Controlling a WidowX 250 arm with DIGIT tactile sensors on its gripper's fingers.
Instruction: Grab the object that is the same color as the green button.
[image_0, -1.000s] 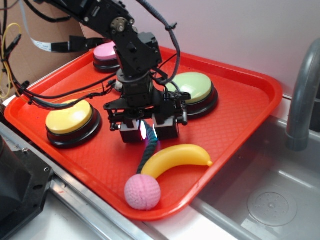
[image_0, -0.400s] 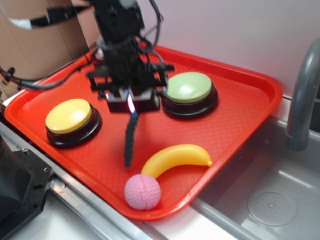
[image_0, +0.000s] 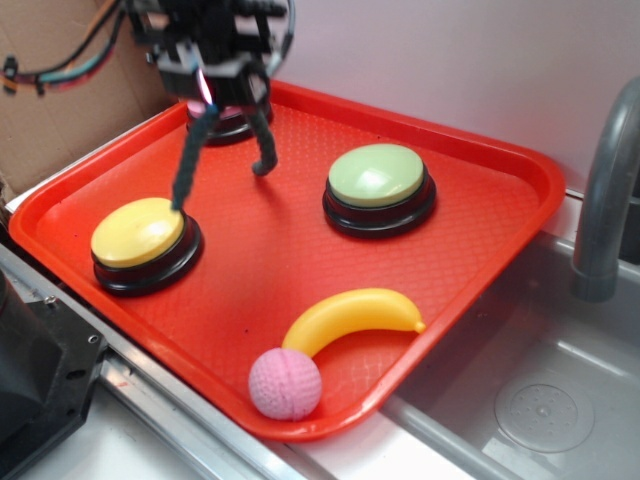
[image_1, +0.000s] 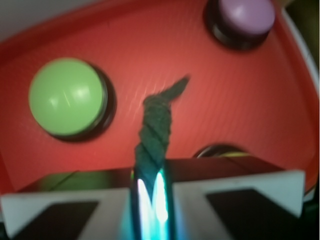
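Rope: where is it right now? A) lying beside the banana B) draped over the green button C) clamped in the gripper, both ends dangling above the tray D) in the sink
C: the gripper is shut on the rope, whose ends dangle clear of the tray.

The gripper at the upper left of the exterior frame was black, blocky and motion-blurred, with a small pink-white glow at its lower edge. Black, orange and teal cables trailed leftward from it. In the wrist view, its fingers showed white faces with dark panels.
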